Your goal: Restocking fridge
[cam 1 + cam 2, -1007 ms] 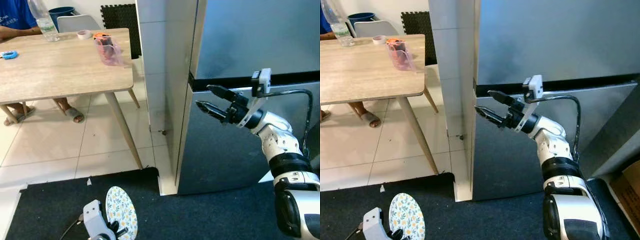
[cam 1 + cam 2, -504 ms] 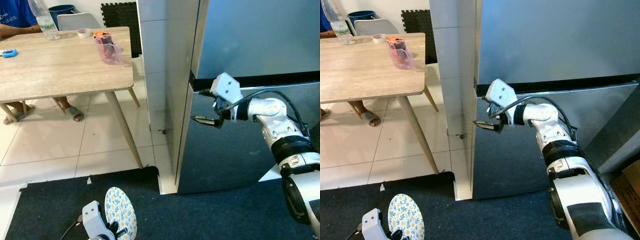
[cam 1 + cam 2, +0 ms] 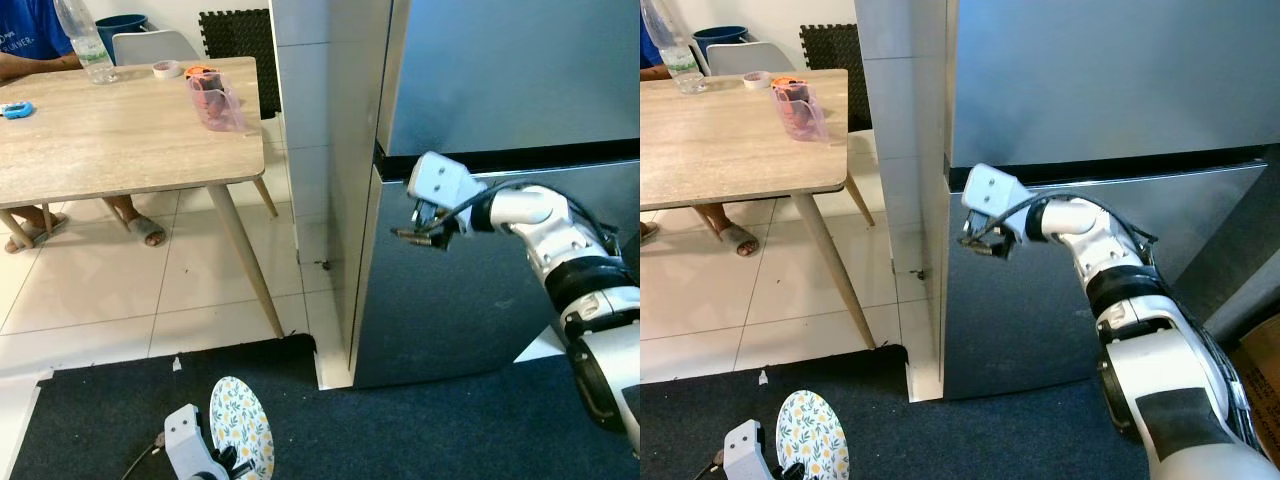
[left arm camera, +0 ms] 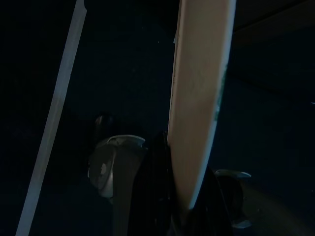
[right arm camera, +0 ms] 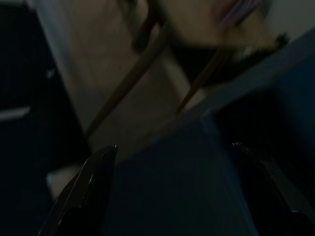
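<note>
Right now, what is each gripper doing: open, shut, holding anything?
Left gripper: shut on the floral plate, low over the dark mat.
Right gripper: open, holding nothing, at the lower fridge door.

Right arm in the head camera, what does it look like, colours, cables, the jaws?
The right arm has silver-white shells with black bands at the joints, a black cable looping along it, and a white camera block at the wrist. The right gripper has slim black jaws.

White lettering runs across the blue shirt (image 3: pixel 28 30) of the person seated behind the pale wooden bench (image 3: pixel 120 130), in the left eye view, but it is cut off and too small to read for certain. No other text, label or number is legible.
</note>
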Tool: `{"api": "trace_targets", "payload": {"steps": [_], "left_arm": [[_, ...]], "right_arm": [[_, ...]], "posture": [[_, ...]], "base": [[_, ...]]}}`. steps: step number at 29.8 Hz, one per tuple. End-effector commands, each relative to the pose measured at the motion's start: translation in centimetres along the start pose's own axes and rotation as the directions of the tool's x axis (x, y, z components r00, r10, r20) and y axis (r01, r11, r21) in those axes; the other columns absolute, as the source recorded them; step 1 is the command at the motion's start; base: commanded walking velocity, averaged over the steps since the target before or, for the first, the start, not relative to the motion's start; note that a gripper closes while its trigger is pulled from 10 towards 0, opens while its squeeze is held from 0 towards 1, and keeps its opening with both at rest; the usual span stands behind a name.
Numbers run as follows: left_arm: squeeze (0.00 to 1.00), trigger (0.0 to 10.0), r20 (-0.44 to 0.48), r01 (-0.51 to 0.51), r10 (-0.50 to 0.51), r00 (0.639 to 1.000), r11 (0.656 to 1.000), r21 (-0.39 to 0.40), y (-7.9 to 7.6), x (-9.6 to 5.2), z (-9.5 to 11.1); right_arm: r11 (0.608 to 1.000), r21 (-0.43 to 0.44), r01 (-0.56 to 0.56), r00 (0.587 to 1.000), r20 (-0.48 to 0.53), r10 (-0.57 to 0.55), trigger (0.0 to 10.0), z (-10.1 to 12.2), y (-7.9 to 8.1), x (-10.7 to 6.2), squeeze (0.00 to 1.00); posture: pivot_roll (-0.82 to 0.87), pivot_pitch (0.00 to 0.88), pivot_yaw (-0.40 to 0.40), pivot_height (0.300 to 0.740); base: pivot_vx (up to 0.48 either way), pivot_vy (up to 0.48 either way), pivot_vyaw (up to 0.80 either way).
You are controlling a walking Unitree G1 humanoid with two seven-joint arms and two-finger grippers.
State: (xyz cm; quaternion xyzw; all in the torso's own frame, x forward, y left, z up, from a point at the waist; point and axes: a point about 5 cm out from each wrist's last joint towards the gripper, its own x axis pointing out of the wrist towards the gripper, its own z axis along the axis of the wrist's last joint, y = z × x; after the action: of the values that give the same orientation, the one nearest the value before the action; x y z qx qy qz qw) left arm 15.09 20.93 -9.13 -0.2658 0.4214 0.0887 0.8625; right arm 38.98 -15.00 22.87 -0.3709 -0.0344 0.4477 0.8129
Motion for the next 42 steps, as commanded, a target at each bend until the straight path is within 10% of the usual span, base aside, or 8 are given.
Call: {"api": "trace_targets", "payload": {"steps": [1, 24, 35, 42], "left_arm": [[0.00, 10.0, -0.016, 0.005, -0.005, 1.000, 1.000, -0.004, -0.1, -0.1, -0.5], [0.00, 10.0, -0.026, 0.015, -0.015, 1.000, 1.000, -0.007, -0.3, -0.1, -0.9], [0.00, 10.0, -0.029, 0.013, -0.013, 0.999, 1.000, -0.007, -0.1, -0.1, -1.0], [0.00, 10.0, -0.029, 0.016, -0.016, 0.999, 1.000, -0.009, -0.2, -0.1, -1.1]], "right_arm": [[1.000, 0.024, 0.007, 0.999, 0.039, -0.008, 10.0, 0.3, -0.3, -0.1, 0.00], [0.987, -0.147, 0.060, 0.958, -0.269, -0.098, 10.0, -1.4, -0.2, 1.4, 0.00], [0.885, -0.199, -0.422, 0.829, -0.480, 0.288, 10.0, -2.7, 2.8, 1.4, 0.00], [0.846, -0.145, -0.514, 0.782, -0.484, 0.392, 10.0, -2.2, 2.6, 0.9, 0.00]], "posture": [[-0.01, 0.000, -0.019, 0.740], [0.00, 0.000, -0.020, 0.740], [0.00, 0.000, -0.025, 0.740], [-0.01, 0.000, -0.030, 0.740]], "base": [[0.000, 0.000, 0.00], [0.000, 0.000, 0.00], [0.000, 0.000, 0.00], [0.000, 0.000, 0.00]]}}
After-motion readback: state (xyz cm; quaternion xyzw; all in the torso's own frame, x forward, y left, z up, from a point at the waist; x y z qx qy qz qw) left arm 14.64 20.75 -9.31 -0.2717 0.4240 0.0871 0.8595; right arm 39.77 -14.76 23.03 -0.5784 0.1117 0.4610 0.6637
